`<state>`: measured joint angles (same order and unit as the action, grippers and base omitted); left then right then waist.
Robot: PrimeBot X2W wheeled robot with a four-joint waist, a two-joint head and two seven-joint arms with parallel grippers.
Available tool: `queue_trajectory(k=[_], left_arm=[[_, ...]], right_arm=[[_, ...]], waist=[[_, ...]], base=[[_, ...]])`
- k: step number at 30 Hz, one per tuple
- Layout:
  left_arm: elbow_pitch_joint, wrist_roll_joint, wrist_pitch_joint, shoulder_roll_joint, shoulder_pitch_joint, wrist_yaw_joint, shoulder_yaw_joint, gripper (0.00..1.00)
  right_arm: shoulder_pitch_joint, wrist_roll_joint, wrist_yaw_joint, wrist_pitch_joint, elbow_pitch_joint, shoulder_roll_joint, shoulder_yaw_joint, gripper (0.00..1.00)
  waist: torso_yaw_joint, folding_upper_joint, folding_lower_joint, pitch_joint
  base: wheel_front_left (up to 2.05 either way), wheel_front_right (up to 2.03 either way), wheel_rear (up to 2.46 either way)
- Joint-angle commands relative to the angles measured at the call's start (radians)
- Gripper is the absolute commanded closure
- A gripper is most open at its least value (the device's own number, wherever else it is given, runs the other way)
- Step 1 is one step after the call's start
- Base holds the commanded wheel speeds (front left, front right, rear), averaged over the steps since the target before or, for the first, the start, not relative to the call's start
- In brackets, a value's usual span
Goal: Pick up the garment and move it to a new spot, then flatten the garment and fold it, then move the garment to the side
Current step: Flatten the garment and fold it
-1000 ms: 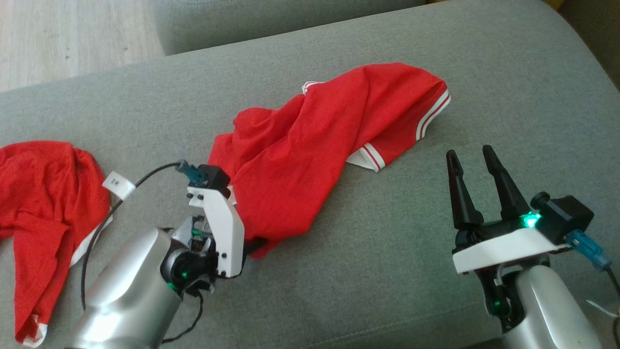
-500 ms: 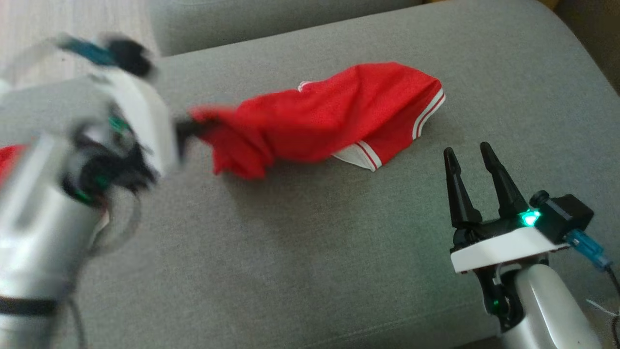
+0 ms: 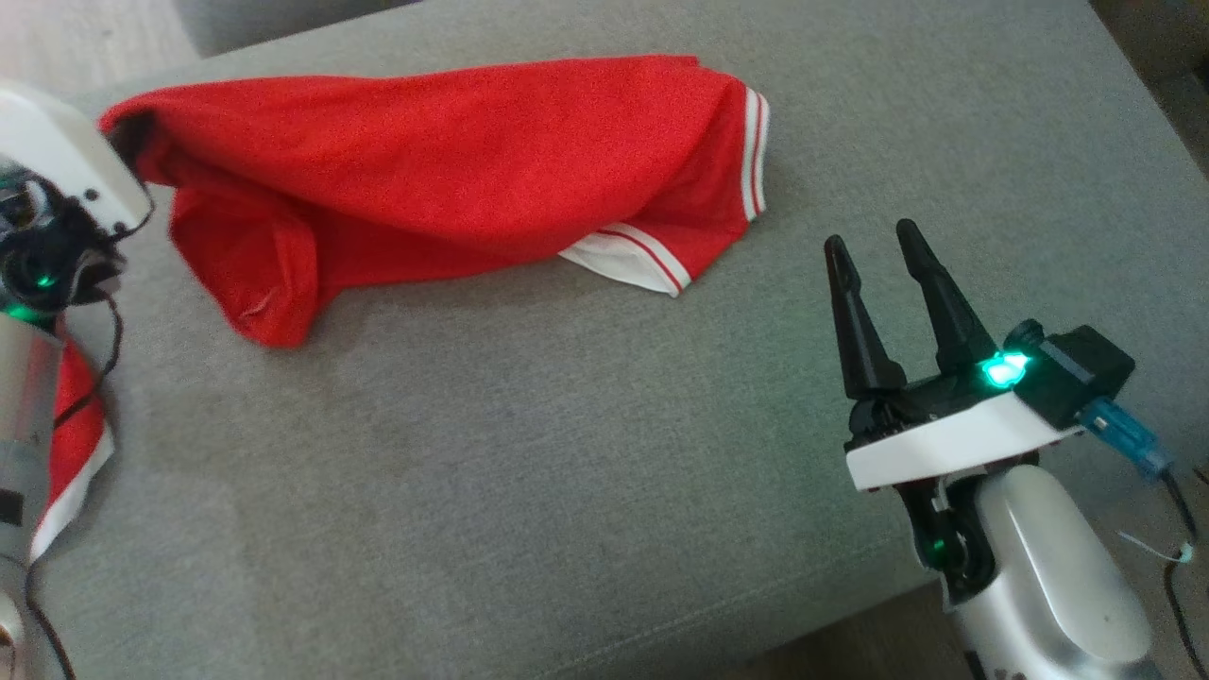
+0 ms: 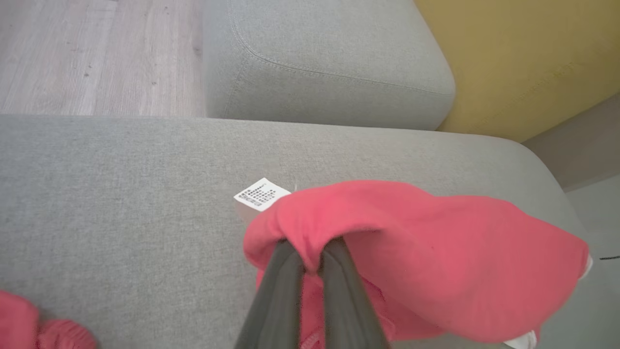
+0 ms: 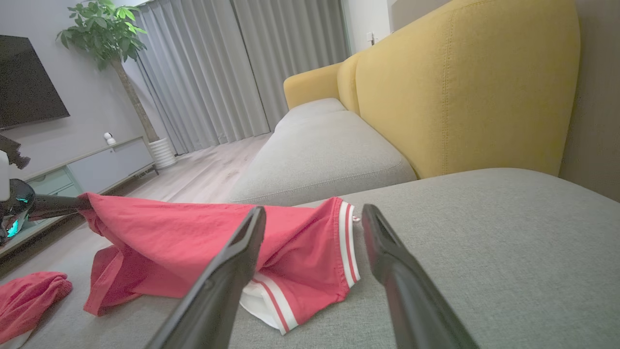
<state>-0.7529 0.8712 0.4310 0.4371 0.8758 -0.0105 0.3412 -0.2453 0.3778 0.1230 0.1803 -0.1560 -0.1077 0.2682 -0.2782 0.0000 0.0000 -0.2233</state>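
The right hand (image 3: 871,236) hung nearest, just over the grey sofa seat (image 3: 567,453). Its two fingers were spread wide and held nothing, likely waiting for a turn. Out past its fingertips the striped hem of the red garment (image 3: 453,161) rested on the seat. From there the cloth rose like a long tent to the left hand (image 4: 310,254). That hand was pinched tight on one bunched corner and held it up, so the rest dragged along the seat to a new spot. Below the left hand lay another red cloth (image 3: 76,444).
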Motion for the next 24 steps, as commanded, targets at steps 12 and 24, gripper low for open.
queue_trajectory(k=[12, 24], left_arm=[[-0.139, -0.076, -0.119, 0.037, 0.112, -0.117, 0.088, 0.00], [0.203, 0.014, 0.153, 0.184, -0.034, -0.120, 0.413, 0.00]], right_arm=[[-0.012, 0.011, 0.008, 0.027, 0.000, -0.003, 0.012, 0.00], [0.002, 0.021, 0.008, 0.021, 0.019, -0.002, 0.023, 0.00]], waist=[[0.037, 0.0000, 0.0000, 0.022], [0.043, 0.0000, 0.0000, 0.009]], base=[[0.00, 0.00, 0.00], [0.00, 0.00, 0.00]])
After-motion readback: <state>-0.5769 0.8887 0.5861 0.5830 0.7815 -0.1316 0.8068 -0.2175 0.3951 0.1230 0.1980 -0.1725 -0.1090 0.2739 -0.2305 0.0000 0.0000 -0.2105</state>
